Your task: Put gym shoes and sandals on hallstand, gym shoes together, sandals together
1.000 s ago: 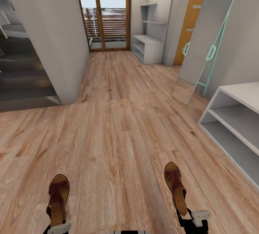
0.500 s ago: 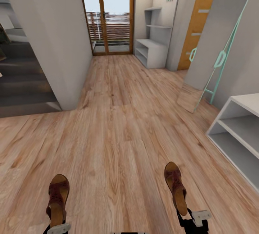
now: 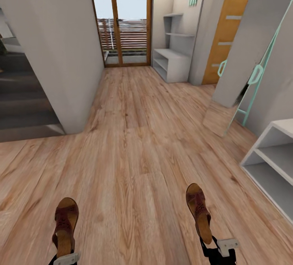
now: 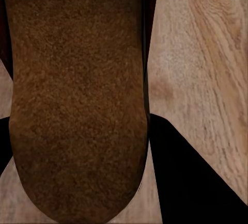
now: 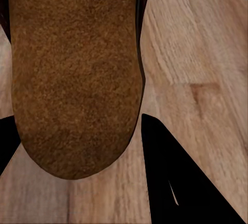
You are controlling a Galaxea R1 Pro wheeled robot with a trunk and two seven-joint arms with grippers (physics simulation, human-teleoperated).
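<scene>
Each of my grippers carries one dark brown sandal above the wood-plank corridor floor point(image 3: 134, 143). The left sandal point(image 3: 65, 225) sticks forward from my left gripper point(image 3: 65, 258), which is shut on its heel end. The right sandal point(image 3: 198, 212) is held the same way by my right gripper point(image 3: 211, 249). The wrist views show the tan footbeds point(image 4: 77, 95) point(image 5: 77, 74) close up between dark fingers point(image 4: 191, 177) point(image 5: 175, 177). The light-grey hallstand point(image 3: 173, 64), with its staggered upper shelves, stands at the far end on the right. The gym shoes are out of view.
A plain low grey two-shelf bench point(image 3: 272, 163) stands close on the right. Beyond it a teal-framed mirror point(image 3: 230, 106) leans on the wall. A grey wall corner point(image 3: 61, 53) juts in on the left. A glass door point(image 3: 122, 25) closes the corridor's end, with an orange door point(image 3: 226, 33) beside the hallstand.
The whole view has shifted: the hallstand and glass door look nearer, and the bench has slid toward the right edge. Both sandals stay held as before.
</scene>
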